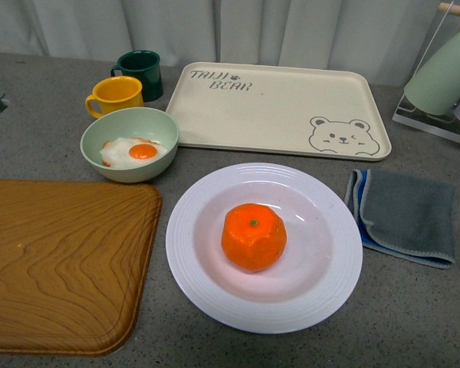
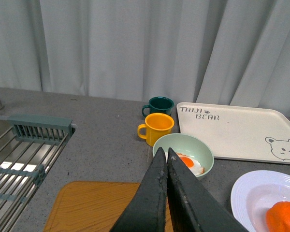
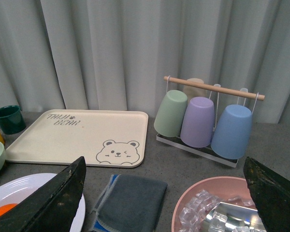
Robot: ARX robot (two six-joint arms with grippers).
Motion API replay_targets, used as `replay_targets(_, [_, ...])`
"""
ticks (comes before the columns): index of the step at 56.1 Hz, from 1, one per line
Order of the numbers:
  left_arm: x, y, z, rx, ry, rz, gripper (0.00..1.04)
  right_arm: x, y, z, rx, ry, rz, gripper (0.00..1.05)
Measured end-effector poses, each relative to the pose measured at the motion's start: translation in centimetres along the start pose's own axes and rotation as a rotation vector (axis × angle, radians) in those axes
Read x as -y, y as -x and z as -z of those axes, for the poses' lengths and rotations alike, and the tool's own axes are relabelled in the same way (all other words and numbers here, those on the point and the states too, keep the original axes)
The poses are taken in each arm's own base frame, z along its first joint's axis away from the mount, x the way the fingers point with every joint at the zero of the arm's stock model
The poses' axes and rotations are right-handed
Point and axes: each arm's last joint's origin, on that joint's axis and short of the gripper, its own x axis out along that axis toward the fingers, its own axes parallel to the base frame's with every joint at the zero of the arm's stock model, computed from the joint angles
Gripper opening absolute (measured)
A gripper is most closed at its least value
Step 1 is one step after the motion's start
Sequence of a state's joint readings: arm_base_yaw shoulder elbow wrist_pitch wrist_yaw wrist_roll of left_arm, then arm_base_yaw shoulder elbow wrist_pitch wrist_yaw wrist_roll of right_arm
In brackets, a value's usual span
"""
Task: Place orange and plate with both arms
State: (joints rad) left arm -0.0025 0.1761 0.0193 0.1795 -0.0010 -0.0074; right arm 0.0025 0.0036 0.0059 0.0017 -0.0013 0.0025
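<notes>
The orange (image 1: 253, 237) sits in the middle of the white plate (image 1: 192, 264) on the grey counter, front centre of the front view. Neither arm shows in that view. In the left wrist view my left gripper (image 2: 165, 152) is shut with nothing in it, hovering above the wooden board (image 2: 92, 208), with the plate (image 2: 246, 193) and the orange (image 2: 285, 217) off to one side. In the right wrist view my right gripper (image 3: 164, 166) is open wide and empty, raised over the grey cloth (image 3: 130, 200); the plate's rim (image 3: 19, 186) and a sliver of the orange (image 3: 0, 211) show at the edge.
A pale green bowl (image 1: 107, 129) with a fried egg, a yellow mug (image 1: 116, 95) and a dark green mug (image 1: 142, 70) stand back left. The cream bear tray (image 1: 276, 107) lies behind the plate. A cup rack (image 3: 208, 121) and a pink ice bowl (image 3: 183, 208) are at right; a sink rack (image 2: 19, 159) at left.
</notes>
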Motion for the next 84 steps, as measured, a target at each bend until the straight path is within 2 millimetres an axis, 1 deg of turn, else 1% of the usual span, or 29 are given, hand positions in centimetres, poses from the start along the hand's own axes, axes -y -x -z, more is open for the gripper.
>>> replay_targets(5, [0.0, 0.7, 0.5, -0.035, 0.000, 0.001, 0.04, 0.0, 0.0, 0.0, 0.000, 0.000, 0.000, 0.95])
replay_targets(8, [0.0, 1.0, 0.4, -0.017, 0.000, 0.001, 0.04, 0.0, 0.0, 0.0, 0.000, 0.000, 0.000, 0.95])
replay_targets(19, [0.0, 1.1, 0.3, -0.007, 0.000, 0.001, 0.04, 0.0, 0.0, 0.0, 0.000, 0.000, 0.000, 0.95])
replay_targets(23, [0.0, 1.1, 0.3, -0.006, 0.000, 0.001, 0.18, 0.0, 0.0, 0.0, 0.000, 0.000, 0.000, 0.95])
replay_targets(27, [0.0, 1.1, 0.3, -0.006, 0.000, 0.001, 0.29, 0.0, 0.0, 0.1, -0.008, 0.018, 0.013, 0.95])
replay_targets(30, [0.0, 1.1, 0.3, -0.006, 0.000, 0.001, 0.39, 0.0, -0.2, 0.2, -0.084, 0.140, 0.091, 0.95])
replay_targets(31, [0.0, 1.1, 0.3, -0.006, 0.000, 0.001, 0.41, 0.0, -0.3, 0.2, -0.097, 0.153, 0.101, 0.95])
replay_targets(33, [0.0, 1.1, 0.3, -0.005, 0.000, 0.001, 0.48, -0.1, -0.8, 0.3, -0.152, 0.229, 0.099, 0.95])
replay_targets(37, [0.0, 1.1, 0.3, -0.005, 0.000, 0.001, 0.61, -0.3, -1.8, 0.3, -0.228, 0.248, 0.056, 0.95])
replay_targets(38, [0.0, 1.1, 0.3, -0.005, 0.000, 0.001, 0.63, -0.4, -2.0, 0.3, -0.240, 0.241, 0.045, 0.95])
replay_targets(41, [0.0, 1.1, 0.3, -0.005, 0.000, 0.001, 0.74, -0.7, -3.2, 0.4, -0.310, 0.187, -0.006, 0.95])
replay_targets(42, [0.0, 1.1, 0.3, -0.005, 0.000, 0.001, 0.76, -0.8, -3.4, 0.5, -0.322, 0.174, -0.017, 0.95])
replay_targets(50, [0.0, 1.1, 0.3, -0.005, 0.000, 0.001, 1.00, -1.9, -6.6, 1.9, -0.511, -0.079, -0.140, 0.95])
replay_targets(56, [0.0, 1.1, 0.3, -0.005, -0.002, 0.001, 0.98, -2.5, -8.7, 3.3, -0.652, -0.244, -0.190, 0.95])
replay_targets(65, [0.0, 1.1, 0.3, -0.005, -0.002, 0.001, 0.98, -3.0, -11.2, 5.4, -0.825, -0.420, -0.256, 0.95])
replay_targets(72, [0.0, 1.1, 0.3, -0.005, -0.002, 0.001, 0.98, -3.3, -12.8, 6.7, -0.917, -0.539, -0.302, 0.95])
replay_targets(77, [0.0, 1.1, 0.3, -0.005, -0.002, 0.001, 0.98, -3.7, -14.5, 8.0, -0.988, -0.636, -0.327, 0.95])
replay_targets(84, [0.0, 1.1, 0.3, -0.005, -0.002, 0.001, 0.98, -4.1, -15.7, 9.7, -1.074, -0.704, -0.329, 0.95])
